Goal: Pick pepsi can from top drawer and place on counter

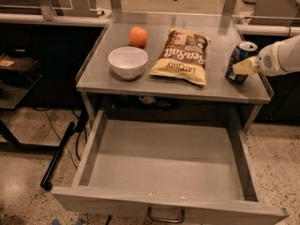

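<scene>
The pepsi can [240, 53], dark blue with a silver top, stands upright on the counter [140, 82] near its right front corner. My gripper [244, 66] comes in from the right on a white arm and sits right at the can's lower front, covering part of it. The top drawer [164, 201] is pulled fully out below the counter, and its inside looks empty. Its dark loop handle [166, 215] shows at the front centre.
On the counter stand a white bowl [127, 62], an orange fruit [138, 36] and a chip bag [182, 56] lying flat. A black side table [18, 64] is at the left. A dark pole [58, 154] leans on the floor left of the drawer.
</scene>
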You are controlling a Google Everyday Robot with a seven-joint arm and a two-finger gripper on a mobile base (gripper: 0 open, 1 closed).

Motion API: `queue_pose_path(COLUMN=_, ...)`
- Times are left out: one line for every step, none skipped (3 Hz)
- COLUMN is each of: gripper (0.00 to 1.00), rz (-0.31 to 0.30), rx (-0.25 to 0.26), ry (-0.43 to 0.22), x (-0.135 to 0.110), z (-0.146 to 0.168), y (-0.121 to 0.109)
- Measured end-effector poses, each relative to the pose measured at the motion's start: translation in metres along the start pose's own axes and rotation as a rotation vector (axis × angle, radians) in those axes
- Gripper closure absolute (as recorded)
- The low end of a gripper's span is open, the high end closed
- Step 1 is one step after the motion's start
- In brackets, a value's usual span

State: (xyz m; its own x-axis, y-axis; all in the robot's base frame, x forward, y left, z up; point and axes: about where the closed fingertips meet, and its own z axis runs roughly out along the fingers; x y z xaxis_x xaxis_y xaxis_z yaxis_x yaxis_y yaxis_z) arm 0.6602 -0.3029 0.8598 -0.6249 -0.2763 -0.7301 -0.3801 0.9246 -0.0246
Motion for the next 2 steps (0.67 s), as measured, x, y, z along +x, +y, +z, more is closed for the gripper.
queue_pose_path(gripper=0.61, rz=0.000, rx=0.000, ry=0.000, x=0.0000, z=0.0001, y=0.0001)
queue_pose_path(gripper=0.37, rz=0.000, rx=0.000, ry=0.000, x=0.0000, z=0.0001, y=0.0001)
